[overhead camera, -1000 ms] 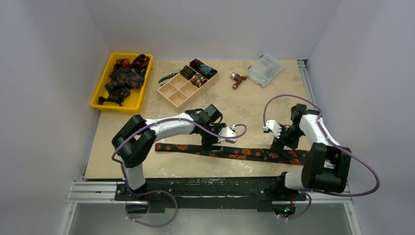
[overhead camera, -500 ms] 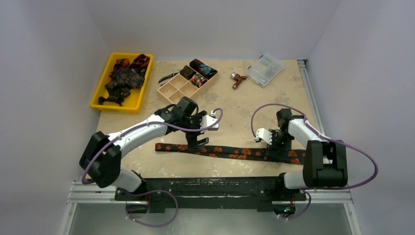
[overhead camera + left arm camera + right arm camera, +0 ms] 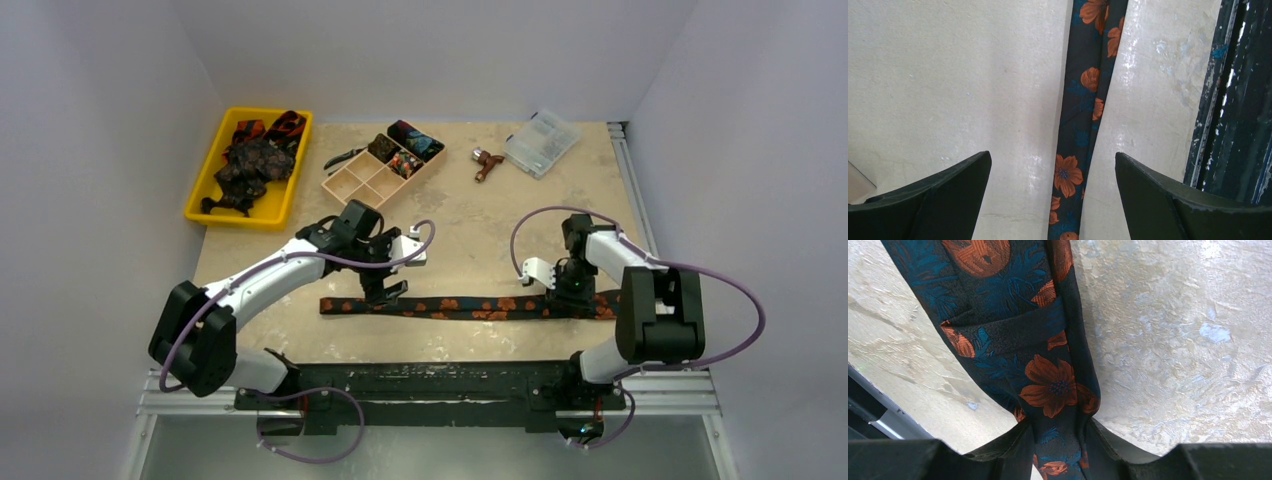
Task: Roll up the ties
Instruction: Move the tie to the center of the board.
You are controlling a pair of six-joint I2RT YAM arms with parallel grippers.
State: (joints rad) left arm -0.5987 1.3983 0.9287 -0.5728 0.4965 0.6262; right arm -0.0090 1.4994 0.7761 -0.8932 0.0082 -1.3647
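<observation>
A dark tie (image 3: 470, 306) printed with orange flowers lies stretched flat along the near side of the table. My left gripper (image 3: 385, 292) hangs open over its narrow left part. In the left wrist view the tie (image 3: 1083, 115) runs down the middle between the two spread fingers (image 3: 928, 200), touching neither. My right gripper (image 3: 572, 298) is at the wide right end. In the right wrist view its jaws are shut on the tie (image 3: 1013, 340), bunching the fabric between them (image 3: 1060, 450). More ties (image 3: 255, 160) lie piled in a yellow tray.
The yellow tray (image 3: 203, 195) stands at the back left. A tan divided box (image 3: 352, 190) holds rolled ties (image 3: 412, 140) at its far end. Pliers (image 3: 345, 157), a red-brown tool (image 3: 487, 162) and a clear plastic case (image 3: 541, 142) lie at the back. A black rail (image 3: 420, 380) runs along the near edge.
The left arm slid left along the tie and opened wider. The right gripper came down on the wide end and closed on it; the tie now lies straighter.
</observation>
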